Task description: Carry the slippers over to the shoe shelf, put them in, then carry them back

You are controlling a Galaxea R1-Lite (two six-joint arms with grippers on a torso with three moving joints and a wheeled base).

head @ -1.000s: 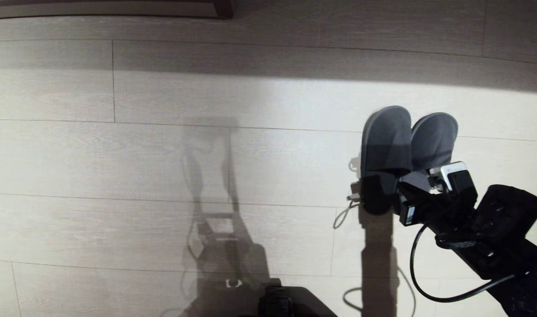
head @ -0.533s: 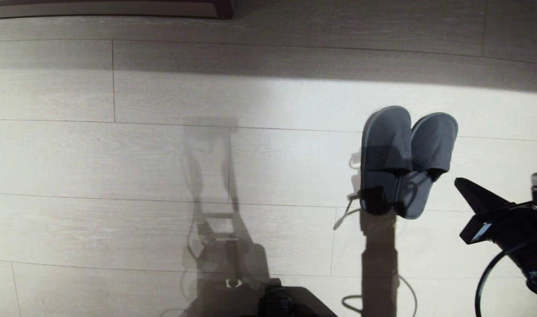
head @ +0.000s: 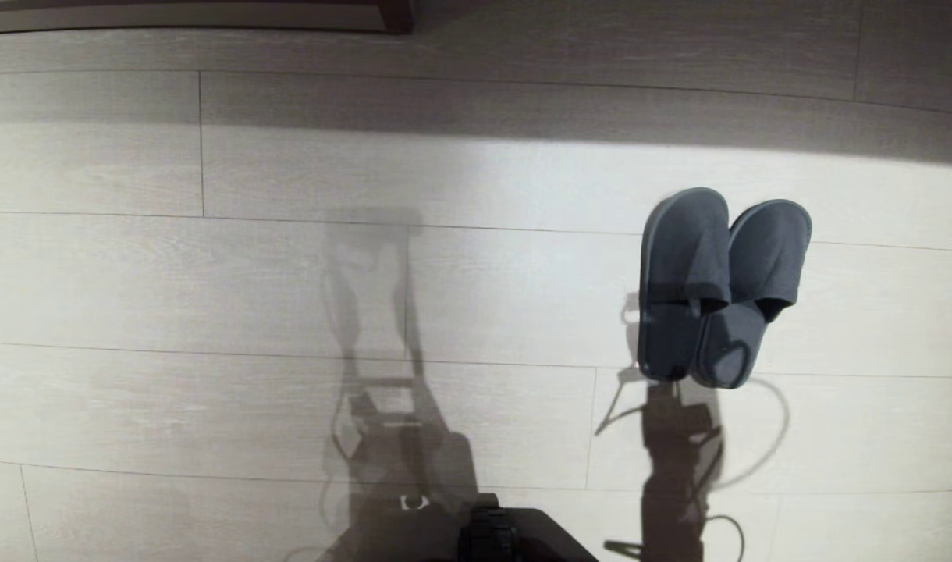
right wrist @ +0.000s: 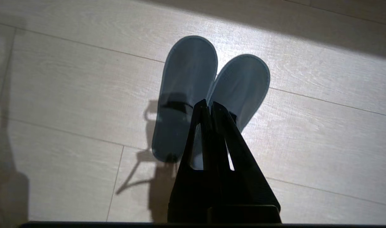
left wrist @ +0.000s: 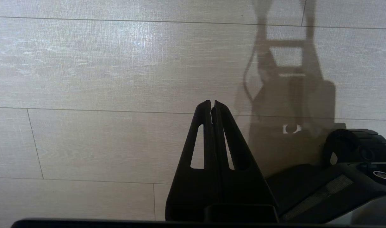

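A pair of blue-grey fabric slippers (head: 718,289) lies on the pale wood-plank floor (head: 289,297) in the right half of the head view, toes toward the top of the frame and heels toward the bottom. The two slippers touch along their inner edges and the heel of the right-hand one overlaps the left-hand one near the bottom. Each carries a closed upper of the same colour over its front half. A broad strip of shadow crosses the upper part of the frame, and the slippers sit in the lit planks just below it. At the top left edge of the head view, a dark strip of furniture base (head: 195,14) runs along the floor; what it belongs to cannot be told. The robot's dark base (head: 507,535) shows at the bottom centre, with its shadow stretching up the planks.

Neither arm appears in the head view. In the right wrist view, the right gripper (right wrist: 209,106) is clenched with nothing between its fingers, hanging above the floor with its tips in line with the middle of the pair. In the left wrist view, the left gripper (left wrist: 211,104) is likewise pressed closed and holds nothing, poised over bare planks beside the base.
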